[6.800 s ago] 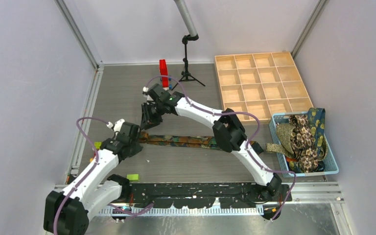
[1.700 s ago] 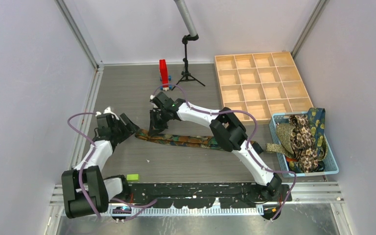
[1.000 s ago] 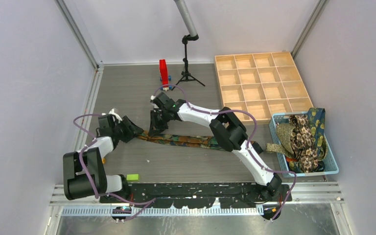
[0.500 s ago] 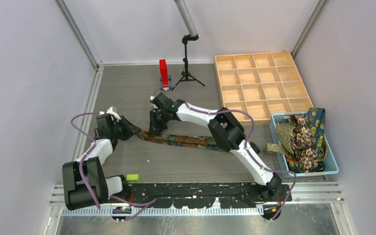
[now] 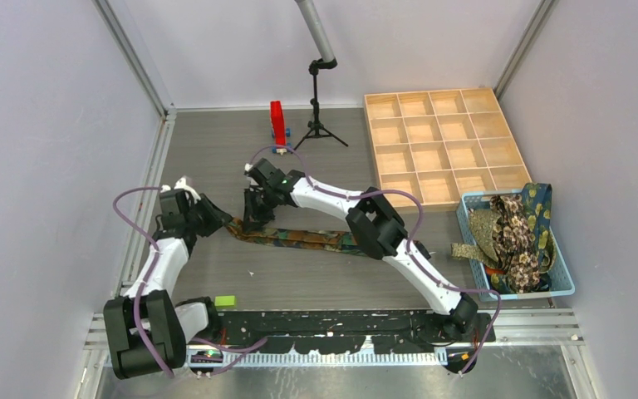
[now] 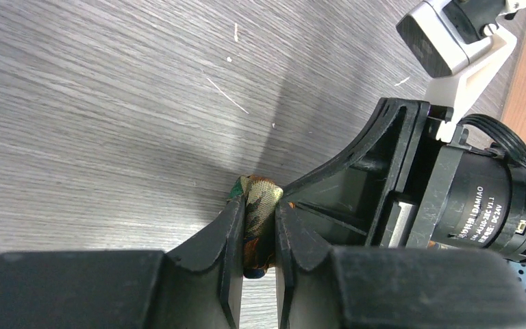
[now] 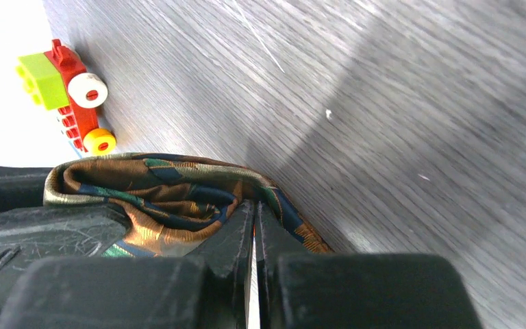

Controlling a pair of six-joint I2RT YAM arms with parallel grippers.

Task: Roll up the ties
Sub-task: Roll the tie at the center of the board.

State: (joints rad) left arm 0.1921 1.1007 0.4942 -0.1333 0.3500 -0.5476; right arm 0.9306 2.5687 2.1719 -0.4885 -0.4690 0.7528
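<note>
One tie (image 5: 307,239), navy with orange and teal pattern, lies stretched across the table. My left gripper (image 5: 221,221) is at its left end, and in the left wrist view that gripper (image 6: 258,209) is shut on the folded end of the tie (image 6: 260,190). Right beside it, my right gripper (image 5: 253,222) presses down on the same tie. In the right wrist view the gripper (image 7: 254,205) has its jaws almost together, with the tie (image 7: 164,192) bunched around the tips and a sliver of fabric between them. More ties (image 5: 511,233) fill the basket.
The light blue basket (image 5: 561,287) sits at the right edge, a wooden compartment tray (image 5: 440,141) behind it. A red block (image 5: 277,125) and a small tripod (image 5: 320,112) stand at the back. A green brick (image 5: 225,300) lies near the front. A toy-brick car (image 7: 65,89) sits near the left wall.
My left gripper has closed on the tie's left end. Both grippers have shifted slightly left, drawing that end of the tie with them.
</note>
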